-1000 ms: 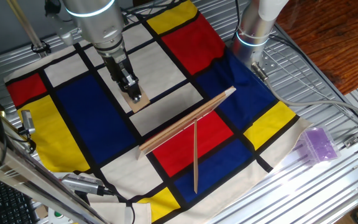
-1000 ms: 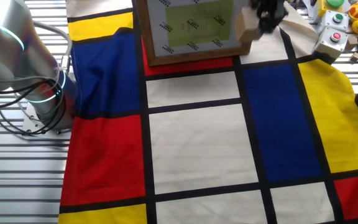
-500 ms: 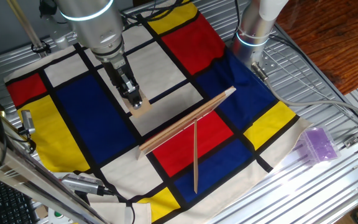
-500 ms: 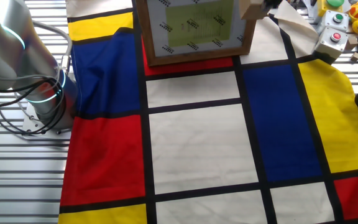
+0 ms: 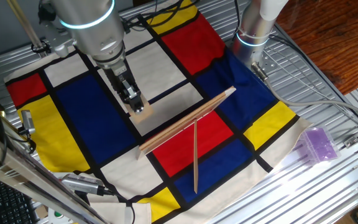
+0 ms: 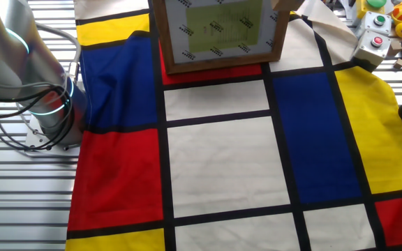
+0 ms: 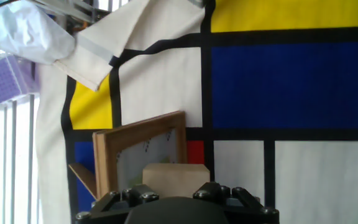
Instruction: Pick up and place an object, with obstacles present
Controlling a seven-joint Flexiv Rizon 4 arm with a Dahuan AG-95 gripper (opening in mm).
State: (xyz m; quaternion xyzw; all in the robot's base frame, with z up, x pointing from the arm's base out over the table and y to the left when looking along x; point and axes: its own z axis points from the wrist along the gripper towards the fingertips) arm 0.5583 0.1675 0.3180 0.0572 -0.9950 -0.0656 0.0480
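Hanging over the white panel of the cloth (image 5: 166,68), the gripper (image 5: 137,107) had its fingers clamped on the block (image 5: 141,114), a small pale square of wood. From one fixed view the block sat at the fingertips, high over the white square and just up-left of the plank (image 5: 187,122). It did not touch the cloth. The plank stood on its long edge, running slantwise across the red and white panels, and the stick (image 5: 195,157) reached from about its middle out toward the near edge of the cloth, propped against it as far as I could judge. A purple box (image 5: 319,144) lay well apart on the bare metal tabletop (image 5: 328,186), off the cloth's corner.

The hand view showed the block (image 7: 174,180) right ahead of the gripper's dark body (image 7: 178,200), with the plank (image 7: 140,158) close beyond it, its framed face turned to the camera, and the purple box (image 7: 5,81) far off to the left.

From the other fixed view the plank (image 6: 218,33) showed as a framed board at the top of the cloth (image 6: 222,164), but the gripper itself was out of sight there
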